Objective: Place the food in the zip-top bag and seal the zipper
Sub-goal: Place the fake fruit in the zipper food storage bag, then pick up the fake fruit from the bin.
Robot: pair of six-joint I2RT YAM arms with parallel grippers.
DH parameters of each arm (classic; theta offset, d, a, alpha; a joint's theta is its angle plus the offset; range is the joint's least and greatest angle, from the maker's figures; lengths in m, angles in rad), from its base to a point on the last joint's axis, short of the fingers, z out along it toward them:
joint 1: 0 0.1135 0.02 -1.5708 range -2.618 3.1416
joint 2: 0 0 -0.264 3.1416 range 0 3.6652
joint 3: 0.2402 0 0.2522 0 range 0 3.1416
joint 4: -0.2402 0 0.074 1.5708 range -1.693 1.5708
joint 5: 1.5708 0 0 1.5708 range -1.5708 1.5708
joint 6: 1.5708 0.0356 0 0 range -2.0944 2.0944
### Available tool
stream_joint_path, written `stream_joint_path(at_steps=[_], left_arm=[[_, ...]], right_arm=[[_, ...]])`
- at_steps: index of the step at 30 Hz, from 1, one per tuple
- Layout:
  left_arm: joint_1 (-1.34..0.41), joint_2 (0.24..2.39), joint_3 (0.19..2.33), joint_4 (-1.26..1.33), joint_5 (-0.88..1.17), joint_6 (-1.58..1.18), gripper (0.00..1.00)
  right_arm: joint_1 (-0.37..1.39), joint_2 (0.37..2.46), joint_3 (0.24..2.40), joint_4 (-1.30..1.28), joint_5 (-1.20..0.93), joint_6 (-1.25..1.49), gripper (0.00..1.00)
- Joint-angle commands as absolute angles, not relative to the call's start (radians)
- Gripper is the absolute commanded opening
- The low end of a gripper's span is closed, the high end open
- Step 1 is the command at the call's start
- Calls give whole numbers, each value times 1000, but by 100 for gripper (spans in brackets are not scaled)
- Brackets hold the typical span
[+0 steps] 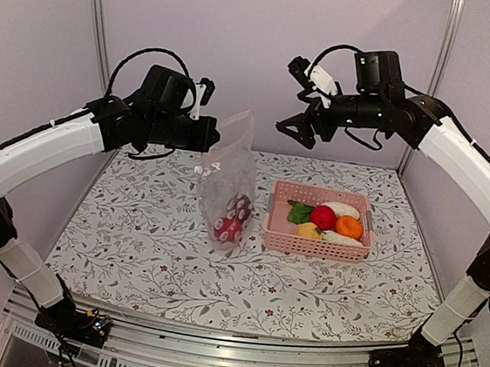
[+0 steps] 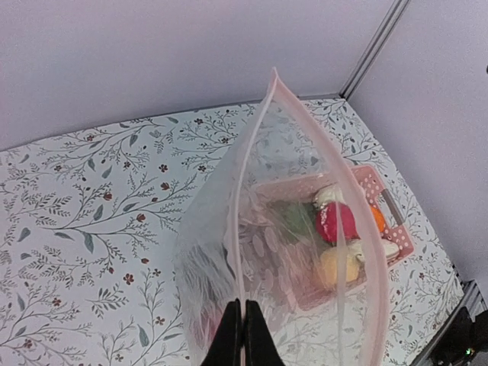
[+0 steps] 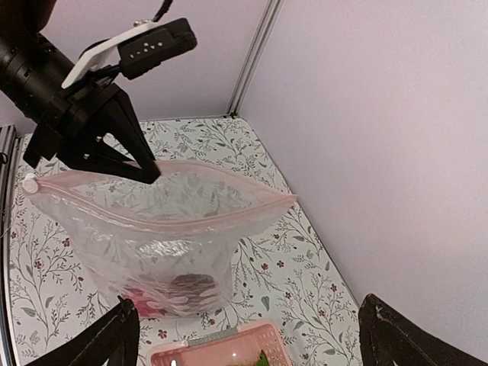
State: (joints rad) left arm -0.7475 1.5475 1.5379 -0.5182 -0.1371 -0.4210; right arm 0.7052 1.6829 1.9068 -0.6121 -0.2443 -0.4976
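We find the left gripper (image 2: 242, 332) clenched on the zipper (image 3: 183, 221), holding the bag (image 1: 232, 169) upright, mouth open. Some food (image 1: 233, 217) lies in its bottom; more sits in the basket (image 1: 272, 230) beside it. The right gripper (image 1: 296, 134) hangs released above the basket.

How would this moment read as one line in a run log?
left fingers: shut on zip-top bag at mouth edge | right fingers: open, empty | food: some bagged, rest in basket
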Motion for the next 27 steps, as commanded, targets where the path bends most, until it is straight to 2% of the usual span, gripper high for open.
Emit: stream_joint_path(at_steps=[1, 9, 14, 19, 27], left_arm=[[-735, 1513, 1529, -541, -151, -381, 0], [-720, 1532, 1574, -568, -148, -295, 0], [-718, 1533, 1565, -549, -139, -262, 0], [-718, 1536, 1560, -512, -98, -247, 0], [-718, 1534, 1558, -481, -48, -208, 0]], right_arm=[[591, 1614, 1806, -631, -256, -494, 99], [436, 1577, 1572, -633, -279, -464, 94], [368, 1590, 1452, -636, -281, -450, 85], [336, 1636, 1387, -644, -268, -455, 77], [315, 1730, 1358, -661, -253, -476, 75]])
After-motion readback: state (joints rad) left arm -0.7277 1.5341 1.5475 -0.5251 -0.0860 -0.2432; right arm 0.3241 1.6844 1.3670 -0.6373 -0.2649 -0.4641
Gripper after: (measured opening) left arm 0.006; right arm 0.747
